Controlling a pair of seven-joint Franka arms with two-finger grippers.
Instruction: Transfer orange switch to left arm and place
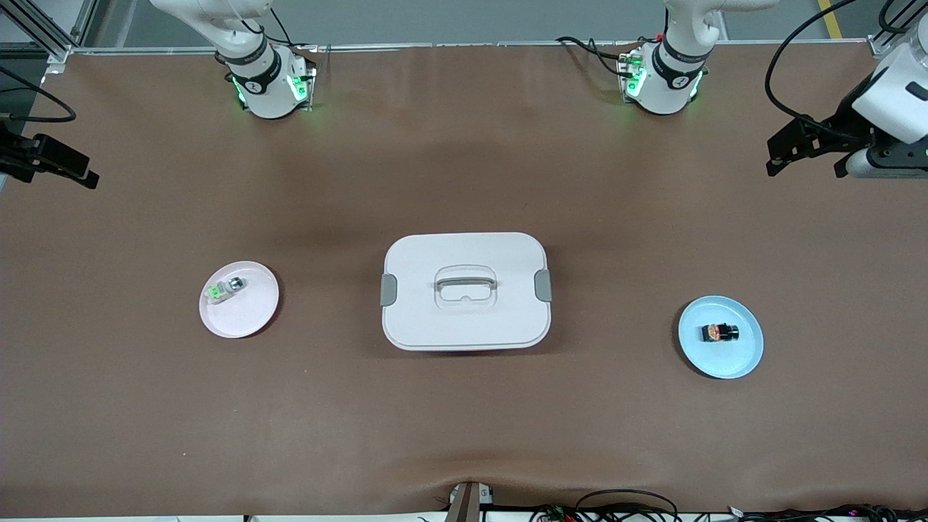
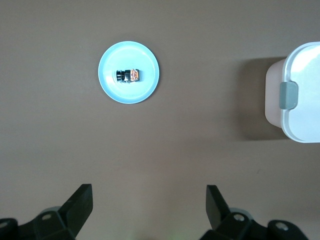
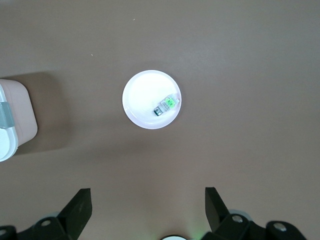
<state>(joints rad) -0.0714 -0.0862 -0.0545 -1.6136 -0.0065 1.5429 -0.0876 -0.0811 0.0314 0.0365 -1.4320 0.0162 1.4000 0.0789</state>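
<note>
Views: from the front I see both plates and the box (image 1: 465, 291) together; each wrist view gives me only one plate and an edge of the box.
Left gripper (image 1: 808, 148): I see it up in the air at the left arm's end of the table, holding nothing; in the left wrist view its fingers (image 2: 80, 202) stand wide apart.
Right gripper (image 1: 49, 161): it waits at the right arm's end, empty; its fingers (image 3: 80, 204) are also apart.
Blue plate (image 1: 747, 355): it holds the orange switch (image 1: 719, 333), near the plate's middle.
Pink plate (image 1: 250, 319): it holds the clear-and-green switch (image 1: 223, 289), close to the rim.
Box: lid on, between the two plates.
Orange switch axis: its long side runs along the table's length, toward the two ends.
</note>
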